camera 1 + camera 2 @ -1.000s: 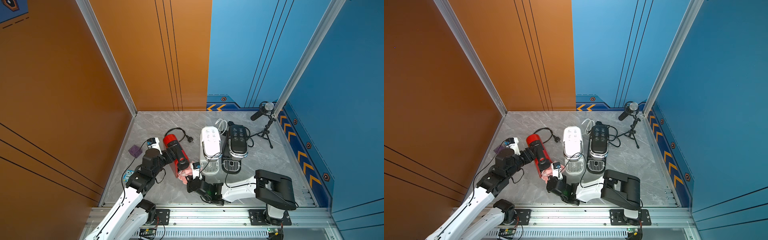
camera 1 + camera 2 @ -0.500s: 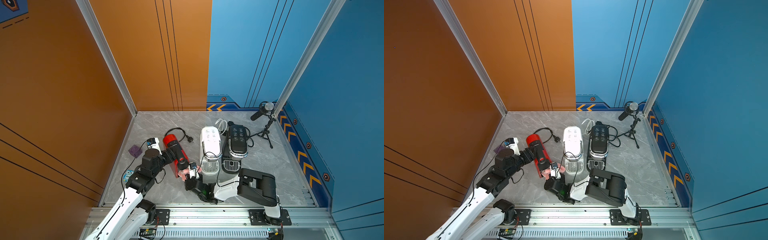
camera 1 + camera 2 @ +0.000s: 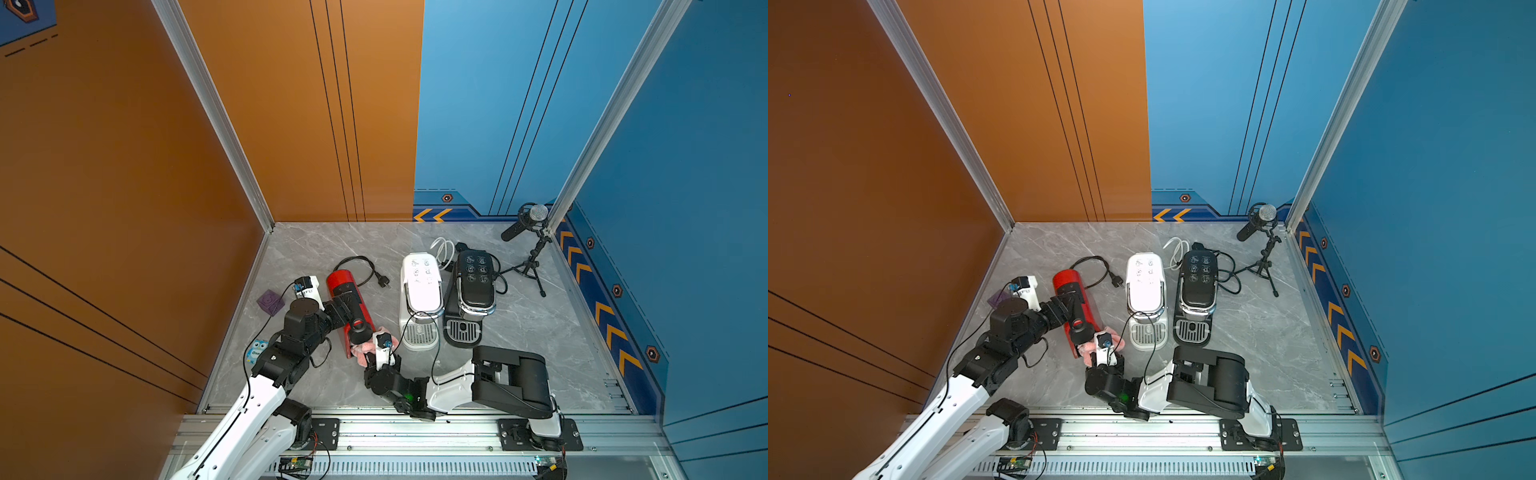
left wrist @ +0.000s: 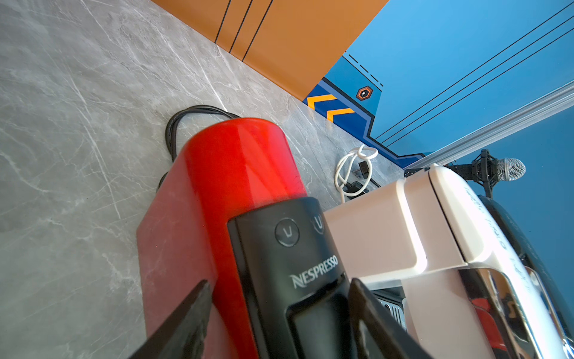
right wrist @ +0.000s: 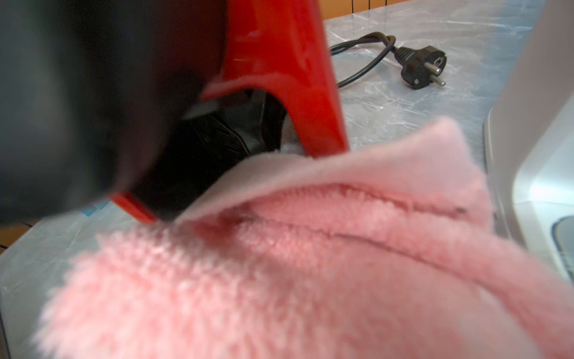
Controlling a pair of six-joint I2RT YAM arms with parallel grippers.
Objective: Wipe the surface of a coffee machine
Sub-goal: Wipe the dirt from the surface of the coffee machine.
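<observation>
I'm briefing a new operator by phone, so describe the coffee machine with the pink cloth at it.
On the grey marble tabletop, three machines stand in a row. It is the red coffee machine at the end nearest the orange wall, the pink cloth at its front. Unlike the white machine and black machine, it is slim, with a black Nespresso strip on top.

Both top views are bright and sharp. Soft light falls from above, so shadows on the grey floor are faint. In the left wrist view the red coffee machine shines with pale streaks, and the white coffee machine glares on its silver trim. The right wrist view is blurry: the pink cloth up close is fuzzy, while the plug far off looks clearer.
</observation>
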